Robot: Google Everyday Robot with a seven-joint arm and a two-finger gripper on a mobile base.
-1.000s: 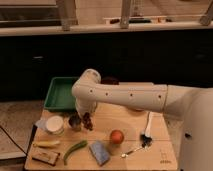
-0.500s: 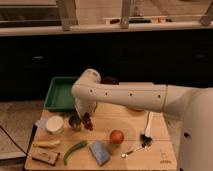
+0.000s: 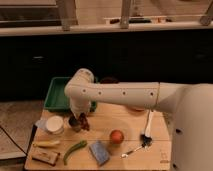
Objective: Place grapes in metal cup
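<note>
My gripper points down at the left part of the wooden board, at the end of the white arm that reaches in from the right. Right under it is a small dark cluster: the grey metal cup on the left and the reddish-purple grapes touching it on the right. The gripper hides the tops of both. I cannot tell whether the grapes are in the gripper or resting on the board.
A white round tub stands left of the cup. An orange fruit, a blue sponge, a green pepper, a yellow item and utensils lie on the board. A green tray and a dark bowl sit behind.
</note>
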